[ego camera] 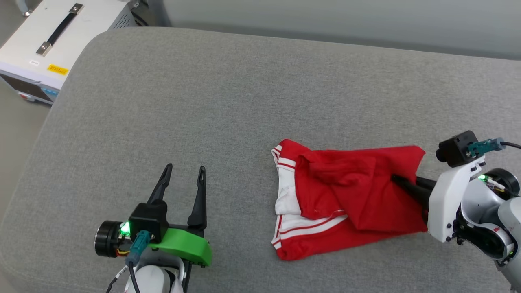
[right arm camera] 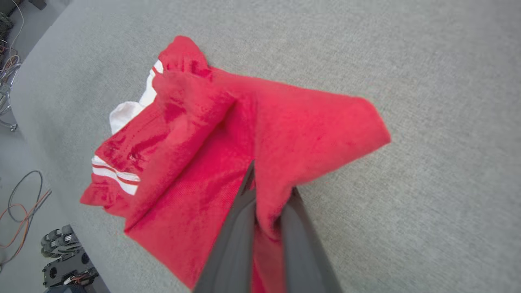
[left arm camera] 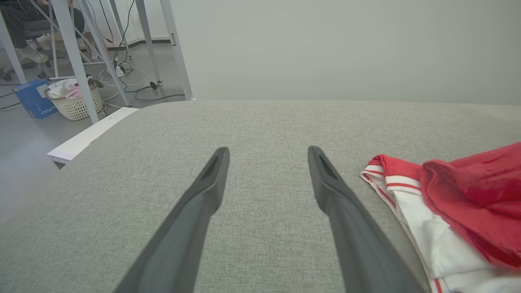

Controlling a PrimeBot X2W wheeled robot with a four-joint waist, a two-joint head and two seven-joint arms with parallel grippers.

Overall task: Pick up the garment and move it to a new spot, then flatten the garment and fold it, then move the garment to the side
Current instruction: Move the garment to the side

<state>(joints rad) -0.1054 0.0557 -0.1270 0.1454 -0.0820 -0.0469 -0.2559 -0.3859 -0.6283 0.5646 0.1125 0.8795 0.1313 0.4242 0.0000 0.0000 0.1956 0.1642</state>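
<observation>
Shirt point(ego camera: 346, 195) lying crumpled on the grey cushion point(ego camera: 203, 101), right edge pinched in the right claw point(ego camera: 403, 184), left claw point(ego camera: 184, 169) spread wide and empty off to its left; looks soft, light and floppy, so probably best grabbed by hem corners rather than mid-cloth.

The red cloth jersey with white striped sleeves point(ego camera: 346, 191) looks a soft, matt knit; the right wrist view shows a fine mesh grain in it. The grey upholstered cushion point(ego camera: 203, 101) is a coarse, matt woven fabric. The left gripper point(ego camera: 185, 167) has smooth, matt dark plastic fingers point(left arm camera: 195, 211) and a glossy green plastic bracket point(ego camera: 185, 246). On the right gripper point(right arm camera: 266, 195), the white wrist shell point(ego camera: 445, 203) is smooth, slightly shiny plastic. The pale boxy case point(ego camera: 53, 24) looks like painted metal, with bright metal handle mounts point(ego camera: 42, 49).
</observation>
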